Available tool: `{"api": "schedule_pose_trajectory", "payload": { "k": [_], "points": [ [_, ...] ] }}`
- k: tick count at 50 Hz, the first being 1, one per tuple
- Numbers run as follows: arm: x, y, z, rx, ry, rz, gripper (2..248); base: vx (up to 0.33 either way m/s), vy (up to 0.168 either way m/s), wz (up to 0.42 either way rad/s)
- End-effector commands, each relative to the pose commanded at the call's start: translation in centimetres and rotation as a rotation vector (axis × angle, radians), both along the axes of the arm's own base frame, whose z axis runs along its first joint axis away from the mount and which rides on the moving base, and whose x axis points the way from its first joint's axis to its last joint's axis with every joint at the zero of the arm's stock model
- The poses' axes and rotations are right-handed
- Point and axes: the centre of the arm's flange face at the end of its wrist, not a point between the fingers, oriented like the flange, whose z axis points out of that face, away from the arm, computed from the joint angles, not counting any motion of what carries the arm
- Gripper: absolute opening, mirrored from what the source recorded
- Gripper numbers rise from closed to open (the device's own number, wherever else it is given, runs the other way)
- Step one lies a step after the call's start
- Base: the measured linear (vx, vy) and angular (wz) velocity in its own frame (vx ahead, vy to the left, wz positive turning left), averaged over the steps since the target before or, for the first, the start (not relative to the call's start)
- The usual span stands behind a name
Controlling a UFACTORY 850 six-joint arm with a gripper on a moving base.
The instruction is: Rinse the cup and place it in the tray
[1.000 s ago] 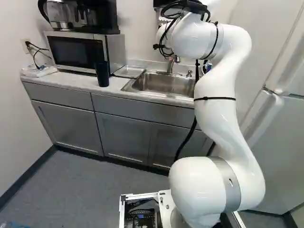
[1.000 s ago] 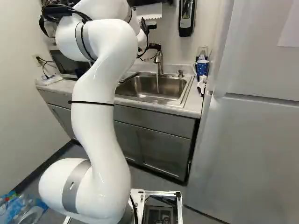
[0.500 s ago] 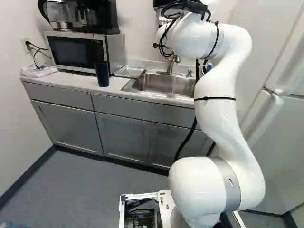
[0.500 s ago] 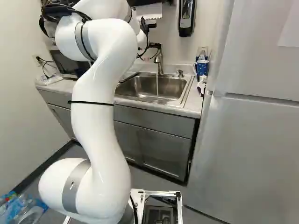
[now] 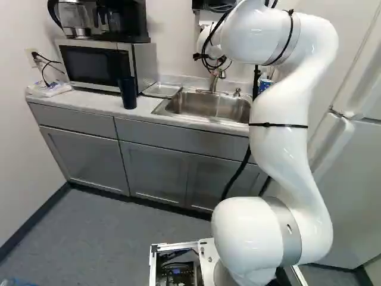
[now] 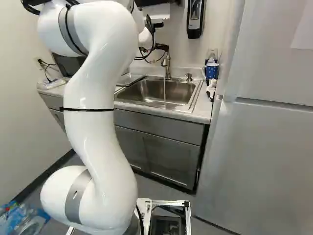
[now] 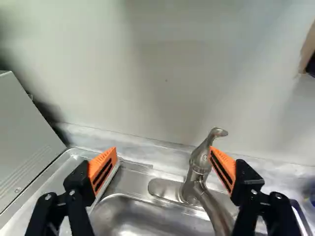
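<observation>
At the sink, my gripper (image 6: 161, 47) is by the faucet (image 6: 167, 63) in the right base view. The wrist view shows the gripper (image 7: 163, 151) open, nothing gripped. One orange pad (image 7: 223, 168) stands beside the faucet's lever (image 7: 216, 132); whether they touch I cannot tell. Water (image 6: 165, 90) runs from the spout into the sink (image 6: 173, 103). A tall dark cup (image 5: 127, 93) stands upright on the counter before the microwave in the left base view. Between microwave and sink lies a metal tray (image 5: 162, 89).
A counter (image 5: 89, 101) carries the microwave (image 5: 95, 65), with a coffee maker (image 5: 119, 21) on top. Right of the sink are a blue dotted mug (image 6: 212, 71) and a soap pump (image 6: 189, 77). A fridge (image 6: 269, 147) stands at the right. Bottles (image 6: 22, 220) lie at the lower left.
The upper bend of my arm has shifted rightward in the left base view and leftward in the right base view. The gripper stays near the faucet. Base and cup have not moved.
</observation>
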Motion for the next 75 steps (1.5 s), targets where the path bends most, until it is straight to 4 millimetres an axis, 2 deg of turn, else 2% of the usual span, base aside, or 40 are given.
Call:
{"api": "schedule_pose_trajectory", "payload": {
  "k": [51, 75],
  "points": [
    [-10.1, -2.5, 1.0, 0.005, 0.048, -0.051, 247, 0.0, 0.0, 0.0],
    [-15.3, -3.3, 0.4, 0.017, 0.157, -0.077, 247, 0.0, 0.0, 0.0]
  ]
}}
